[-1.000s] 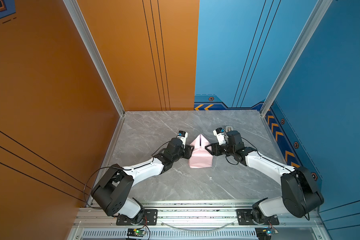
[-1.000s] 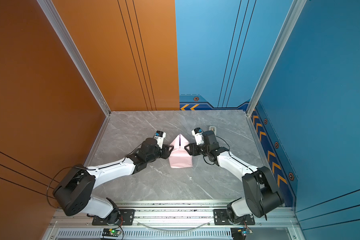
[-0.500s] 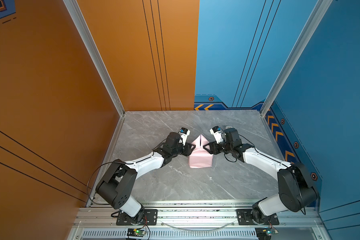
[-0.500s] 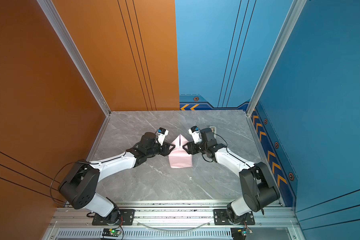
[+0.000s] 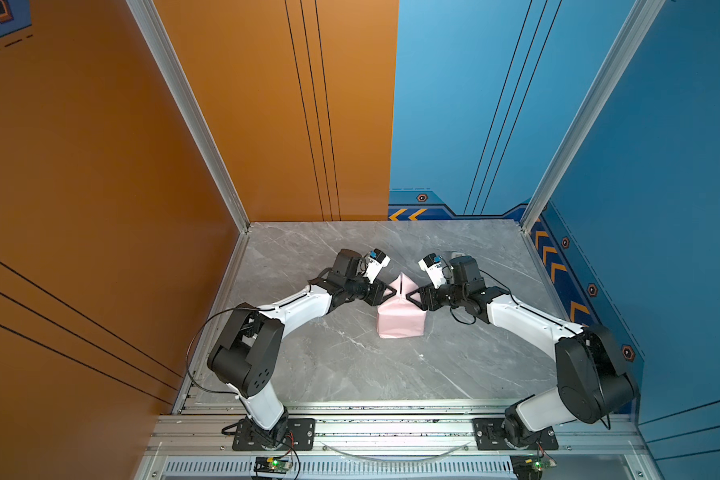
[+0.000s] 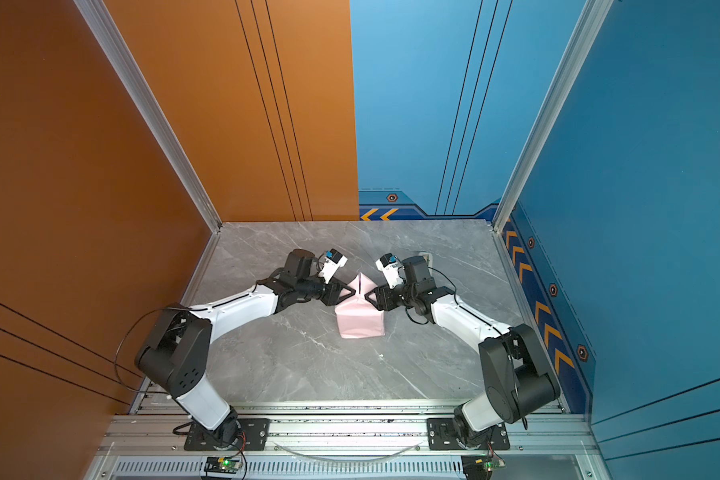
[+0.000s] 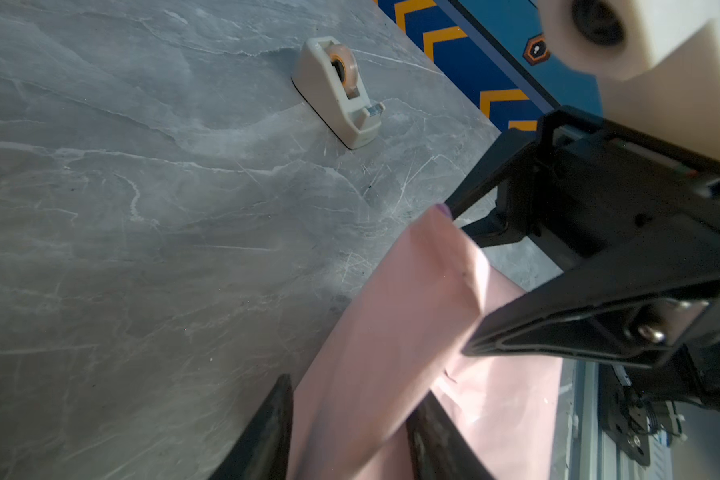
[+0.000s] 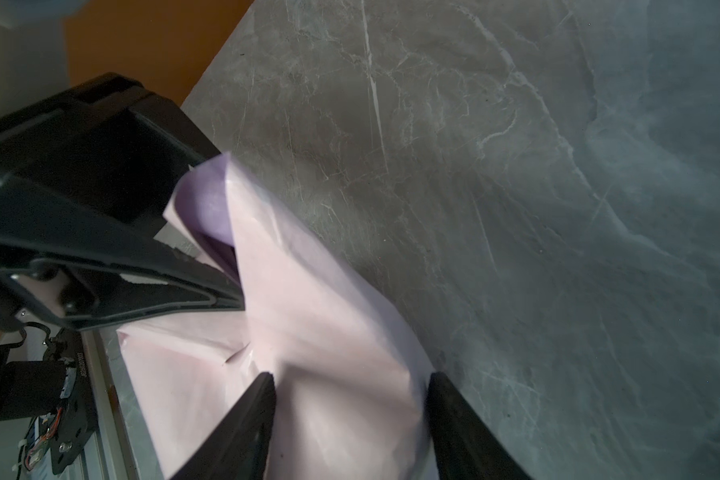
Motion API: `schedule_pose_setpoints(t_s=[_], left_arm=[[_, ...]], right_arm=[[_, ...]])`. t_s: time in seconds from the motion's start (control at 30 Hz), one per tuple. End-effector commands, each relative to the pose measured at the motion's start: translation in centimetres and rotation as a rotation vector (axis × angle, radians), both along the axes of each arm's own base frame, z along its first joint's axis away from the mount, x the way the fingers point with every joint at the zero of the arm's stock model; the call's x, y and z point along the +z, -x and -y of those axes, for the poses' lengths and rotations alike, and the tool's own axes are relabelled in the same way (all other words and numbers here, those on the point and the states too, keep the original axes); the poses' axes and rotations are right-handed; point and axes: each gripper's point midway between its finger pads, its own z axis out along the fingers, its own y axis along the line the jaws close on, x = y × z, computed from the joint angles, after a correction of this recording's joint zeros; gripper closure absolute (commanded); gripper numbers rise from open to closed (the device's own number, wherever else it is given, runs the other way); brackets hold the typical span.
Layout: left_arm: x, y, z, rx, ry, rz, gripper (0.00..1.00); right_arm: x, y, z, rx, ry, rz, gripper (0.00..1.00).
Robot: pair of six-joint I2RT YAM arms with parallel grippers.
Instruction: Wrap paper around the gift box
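The paper (image 5: 400,322) sits mid-tabletop (image 5: 350,365) as a pale pink bundle. Its long axis runs from the near rail toward the back wall, and its far end is drawn up into a pointed flap (image 6: 360,284). The gift box does not show in any view, and I judge it to be inside the bundle.

The coming move turns on that flap, which stands directly between the two tools. The left tool (image 5: 391,291) comes in from the left and the right tool (image 5: 410,296) from the right. They point at each other across the bundle's far end, tips nearly meeting at the base of the peak, so neither arm is clearly nearer.

In each wrist view the jaws stand partly apart with a loose fold of pink paper filling the gap. Whether they press on it or only straddle it, I cannot tell for either tool. The right wrist view shows the lilac inner face (image 8: 208,216) inside the peak, so this end is not yet closed.

The step in hand looks like tucking in the side folds at the far end. After that, the peak would need laying down along the long axis and fixing. The tape dispenser (image 7: 341,91) stands well apart toward the back, beyond the right arm, so the right arm looks nearer to it
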Motion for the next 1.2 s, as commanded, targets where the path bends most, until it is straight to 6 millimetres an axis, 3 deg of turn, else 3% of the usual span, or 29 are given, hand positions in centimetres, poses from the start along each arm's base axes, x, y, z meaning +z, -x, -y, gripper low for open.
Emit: schedule_pose_setpoints(t_s=[0.0, 0.4, 0.83, 1.03, 1.17], left_arm=[[-0.8, 1.0, 0.1, -0.087, -0.017, -0.033, 0.57], [-1.4, 2.1, 0.8, -0.157, 0.03, -0.075, 0.66], [-1.8, 2.1, 0.5, -0.167, 0.01, -0.076, 0.77], [-1.6, 1.7, 0.2, -0.15, 0.025, -0.085, 0.79], [-1.8, 2.2, -0.1, -0.142, 0.019, -0.091, 0.79]], right_arm=[[-1.1, 1.4, 0.0, 0.047, 0.018, -0.061, 0.4], [2.0, -0.1, -2.6, 0.202, -0.104, 0.006, 0.4], [3.0, 0.0, -5.1, 0.374, -0.191, 0.018, 0.44], [1.8, -0.2, -3.8, 0.335, -0.1, 0.01, 0.41], [2.4, -0.4, -2.1, 0.262, -0.113, -0.007, 0.38]])
